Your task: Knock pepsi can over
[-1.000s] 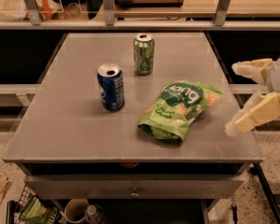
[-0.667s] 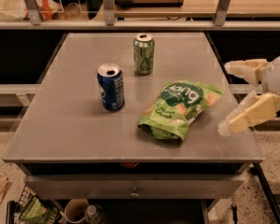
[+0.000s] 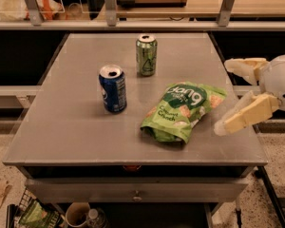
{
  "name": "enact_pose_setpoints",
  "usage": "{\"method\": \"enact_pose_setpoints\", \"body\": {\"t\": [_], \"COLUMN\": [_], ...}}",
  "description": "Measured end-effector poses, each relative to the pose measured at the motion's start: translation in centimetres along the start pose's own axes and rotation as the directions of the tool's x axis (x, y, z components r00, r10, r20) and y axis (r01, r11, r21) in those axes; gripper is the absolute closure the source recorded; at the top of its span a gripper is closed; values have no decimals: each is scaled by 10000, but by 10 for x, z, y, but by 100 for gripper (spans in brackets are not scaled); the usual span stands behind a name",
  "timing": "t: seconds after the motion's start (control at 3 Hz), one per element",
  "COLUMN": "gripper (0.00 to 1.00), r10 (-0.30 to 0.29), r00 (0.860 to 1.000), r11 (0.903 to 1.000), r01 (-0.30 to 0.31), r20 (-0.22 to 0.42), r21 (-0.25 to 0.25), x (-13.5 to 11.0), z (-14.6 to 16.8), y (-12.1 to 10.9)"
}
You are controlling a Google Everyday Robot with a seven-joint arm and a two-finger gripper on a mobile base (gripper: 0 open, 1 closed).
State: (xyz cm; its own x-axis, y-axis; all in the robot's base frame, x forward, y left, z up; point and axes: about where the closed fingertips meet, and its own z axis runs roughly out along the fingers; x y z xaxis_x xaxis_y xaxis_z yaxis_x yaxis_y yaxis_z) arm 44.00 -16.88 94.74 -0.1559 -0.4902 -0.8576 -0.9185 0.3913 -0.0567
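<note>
**Item 1. Gripper** (image 3: 222, 97): cream-coloured, two-finger, parallel-jaw. It sits at the right rim of the grey metal counter (image 3: 66, 127). The fingers are spread wide with nothing between them. One finger lies toward the far side and the other reaches low over the near-right part of the counter.

**Item 2. Pepsi can** (image 3: 113, 88): small dark blue metal drink can with a silver top. It stands upright on the counter with its long axis vertical, and is not yet knocked over. From my gripper it lies well to the left, across most of the counter's width, at about the depth of the gap between the fingers.

**Item 3. Snack bag** (image 3: 183, 110): green crinkled foil pouch, lying flat. It is directly left of my gripper and just beside the lower finger, between gripper and pepsi can.

**Item 4. Green can** (image 3: 146, 55): light green metal drink can, upright. It is left of and farther back than my gripper, beyond the pepsi can and apart from it. It is not the target.

**Note on the coming move.** As I judge it, everything turns on the leftward line from gripper to pepsi can. A low sweep would meet the snack bag first. I would carry the gripper over the bag and push the can's upper wall sideways. That path should stay on the near side of the green can.
</note>
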Motion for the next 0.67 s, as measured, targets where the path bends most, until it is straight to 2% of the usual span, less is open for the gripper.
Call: {"method": "enact_pose_setpoints", "body": {"t": [0.33, 0.67], "gripper": [0, 0], "r10": [-458, -741], "r00": [9975, 9899], "r11": [9979, 9949], "r01": [432, 651], "r20": [534, 1209], "r21": [485, 769], "x": [-15, -36], "z": [21, 49], "y": [-4, -12]}}
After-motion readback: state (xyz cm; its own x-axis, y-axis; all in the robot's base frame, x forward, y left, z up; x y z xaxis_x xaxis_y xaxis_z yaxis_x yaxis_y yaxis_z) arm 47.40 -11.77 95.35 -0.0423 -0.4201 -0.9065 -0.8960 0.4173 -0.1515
